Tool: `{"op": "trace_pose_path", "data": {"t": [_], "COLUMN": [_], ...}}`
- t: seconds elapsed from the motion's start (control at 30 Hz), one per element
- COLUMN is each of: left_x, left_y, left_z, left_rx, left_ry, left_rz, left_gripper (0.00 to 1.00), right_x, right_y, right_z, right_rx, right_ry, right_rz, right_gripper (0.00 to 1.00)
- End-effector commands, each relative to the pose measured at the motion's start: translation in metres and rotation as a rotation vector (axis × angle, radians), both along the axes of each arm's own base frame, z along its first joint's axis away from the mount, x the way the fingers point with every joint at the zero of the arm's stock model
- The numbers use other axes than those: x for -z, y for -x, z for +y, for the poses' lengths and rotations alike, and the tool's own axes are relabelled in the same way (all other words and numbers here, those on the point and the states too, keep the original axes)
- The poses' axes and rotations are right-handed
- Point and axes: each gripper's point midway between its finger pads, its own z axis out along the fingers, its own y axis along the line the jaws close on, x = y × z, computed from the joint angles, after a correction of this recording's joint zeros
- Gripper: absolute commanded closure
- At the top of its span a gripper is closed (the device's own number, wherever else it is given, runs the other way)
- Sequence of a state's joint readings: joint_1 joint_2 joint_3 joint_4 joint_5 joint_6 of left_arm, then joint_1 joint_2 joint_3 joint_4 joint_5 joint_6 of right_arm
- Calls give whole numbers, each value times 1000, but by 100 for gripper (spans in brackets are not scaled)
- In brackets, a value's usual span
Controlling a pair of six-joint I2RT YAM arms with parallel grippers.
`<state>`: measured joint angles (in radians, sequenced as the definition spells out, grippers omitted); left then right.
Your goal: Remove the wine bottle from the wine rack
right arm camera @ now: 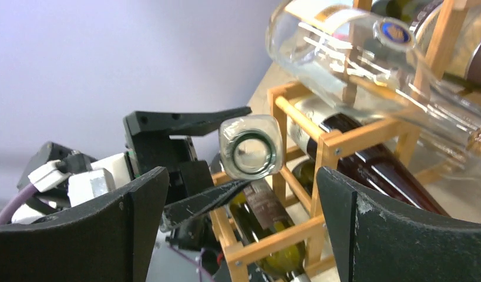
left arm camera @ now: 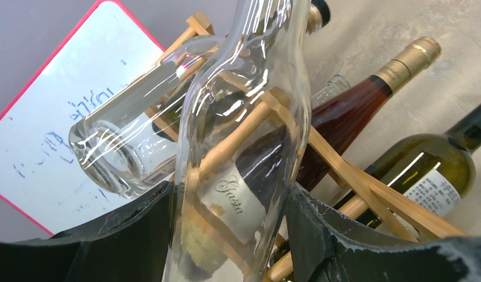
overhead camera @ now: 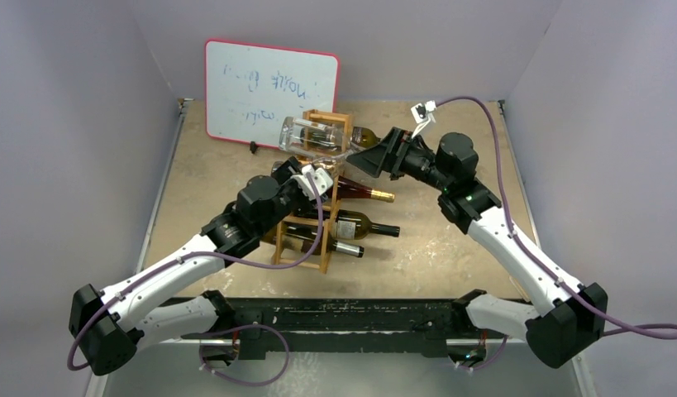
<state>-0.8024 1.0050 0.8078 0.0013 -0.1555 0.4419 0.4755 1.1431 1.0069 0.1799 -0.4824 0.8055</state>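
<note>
- Left wrist view: the left gripper [left arm camera: 226,214] is closed on the clear wine bottle [left arm camera: 238,141], with one black finger against each side of the glass. The neck runs up and away from the camera. The slats of the wine rack [left arm camera: 343,170] show through the bottle, so it sits right against the rack. I cannot tell whether it is fully out of its opening.
- A second clear bottle [left arm camera: 123,144] lies on top of the rack. An amber bottle [left arm camera: 355,106] and a green bottle [left arm camera: 429,170] lie in the rack's other openings.
- Right wrist view: the right gripper [right arm camera: 244,194] is spread wide and holds nothing. The clear bottle's mouth faces this camera just in front of the rack's corner post, between the left gripper's two fingers.
- Top view: the left gripper is at the rack's left side near the upper tier, and the right gripper is at the rack's right side near the top. The second clear bottle lies tilted across the rack's top, and a whiteboard [overhead camera: 269,91] stands behind the rack.
- Risks, as I judge them:
  - Only one gripper holds smooth glass, so the bottle could pivot or slip if it is pulled quickly.
  - The bottle could catch a slat and drag or tip the light rack.
  - Any jolt to the rack could roll the loose top bottle off.
  - The open right fingers are close enough to the mouth to knock it.
</note>
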Motion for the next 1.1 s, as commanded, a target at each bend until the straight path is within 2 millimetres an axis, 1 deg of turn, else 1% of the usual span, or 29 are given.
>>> {"op": "trace_pose_path", "data": {"t": [0.0, 0.07, 0.17, 0.23, 0.3, 0.37, 0.43, 0.5, 0.57, 0.7, 0.77, 0.87, 0.97, 1.0, 1.07], "left_x": [-23, -26, -29, -28, -25, -22, -21, -23, -24, -23, -23, -22, -22, -21, -19], "left_y": [-7, -7, -5, -4, -4, -5, -6, -6, -5, -3, -3, -3, -4, -4, -4], "left_z": [-7, -9, -11, -11, -11, -11, -13, -14, -15, -16, -18, -17, -15, -14, -12], "left_rx": [-56, -57, -43, -41, -39, -42, -40, -37, -31, -18, -12, -16, -21, -23, -31], "left_ry": [153, 172, 188, 189, 181, 181, 184, 192, 197, 198, 200, 195, 184, 179, 176], "left_rz": [28, 37, 39, 39, 37, 36, 40, 42, 46, 46, 49, 49, 45, 44, 38], "left_gripper": [100, 100, 100, 100, 100, 100, 100, 100, 100, 100, 100, 100, 100, 100, 100], "right_x": [-44, -43, -37, -32, -27, -23, -23, -22, -21, -18, -18, -16, -13, -13, -11], "right_y": [-10, -14, -23, -27, -33, -39, -43, -44, -40, -39, -41, -45, -42, -42, -45], "right_z": [3, 6, 12, 16, 17, 21, 31, 42, 49, 49, 52, 55, 59, 58, 58], "right_rx": [102, 134, 197, 239, 270, 273, 252, 236, 235, 262, 262, 268, 262, 271, 283], "right_ry": [-50, -63, -49, -37, -50, -65, -86, -95, -102, -155, -173, -188, -217, -224, -226], "right_rz": [-156, -155, -136, -134, -128, -123, -111, -100, -94, -76, -69, -46, -34, -33, -26], "right_gripper": [4, 5, 13, 14, 19, 22, 25, 27, 30, 42, 44, 44, 46, 48, 55]}}
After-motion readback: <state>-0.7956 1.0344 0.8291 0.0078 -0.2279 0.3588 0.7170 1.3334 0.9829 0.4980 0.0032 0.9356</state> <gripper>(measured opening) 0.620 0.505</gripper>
